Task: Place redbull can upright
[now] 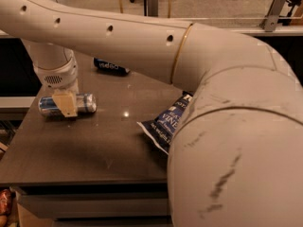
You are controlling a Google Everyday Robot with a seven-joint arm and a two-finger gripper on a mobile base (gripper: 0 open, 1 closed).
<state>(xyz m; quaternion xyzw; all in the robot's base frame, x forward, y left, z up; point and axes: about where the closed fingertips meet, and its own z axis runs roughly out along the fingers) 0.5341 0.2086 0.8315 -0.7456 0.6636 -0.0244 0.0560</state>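
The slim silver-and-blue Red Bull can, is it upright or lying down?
Lying down: the slim silver-and-blue can rests lengthwise on the dark table, the gripper at its middle.

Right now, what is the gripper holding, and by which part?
Cannot tell: the gripper straddles the middle of the can, which lies sideways on the table.

Dim, warm light from above.
A glare spot shines on the dark desk; the pale gripper, low over its left side, is softly lit.
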